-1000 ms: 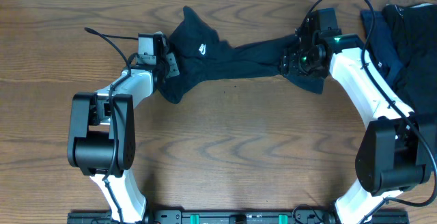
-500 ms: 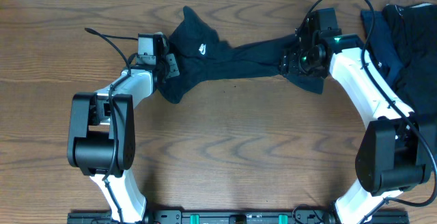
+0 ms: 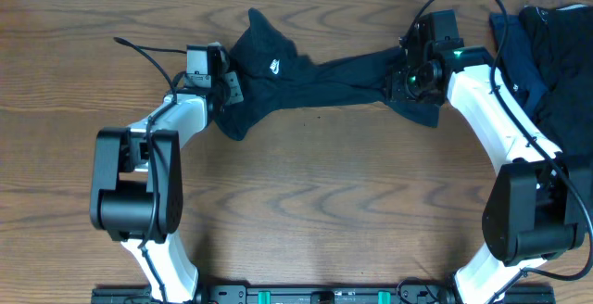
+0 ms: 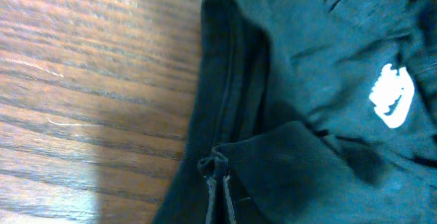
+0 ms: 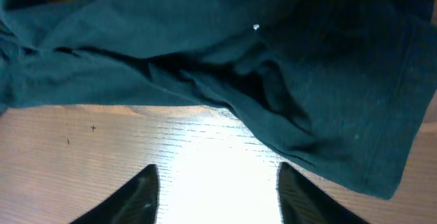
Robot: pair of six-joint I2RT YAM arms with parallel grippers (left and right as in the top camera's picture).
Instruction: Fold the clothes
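Note:
A very dark navy T-shirt (image 3: 315,72) with a small white logo (image 3: 275,64) lies stretched across the far part of the table between both arms. My left gripper (image 3: 225,89) is at the shirt's left end. In the left wrist view the gripper (image 4: 217,176) is shut on a pinched fold of the shirt (image 4: 287,80), near a hem. My right gripper (image 3: 400,80) sits at the shirt's right end. In the right wrist view that gripper (image 5: 216,171) is open over bare wood, with the shirt's edge (image 5: 273,80) just beyond its fingertips.
More dark clothes (image 3: 547,54) lie heaped at the table's far right corner, beside the right arm. A black cable (image 3: 148,49) trails left of the left wrist. Bare wooden tabletop (image 3: 315,193) stretches in front of the shirt.
My left jaws have shut on the fold of the shirt. The right jaws have narrowed a little. Neither arm has visibly shifted.

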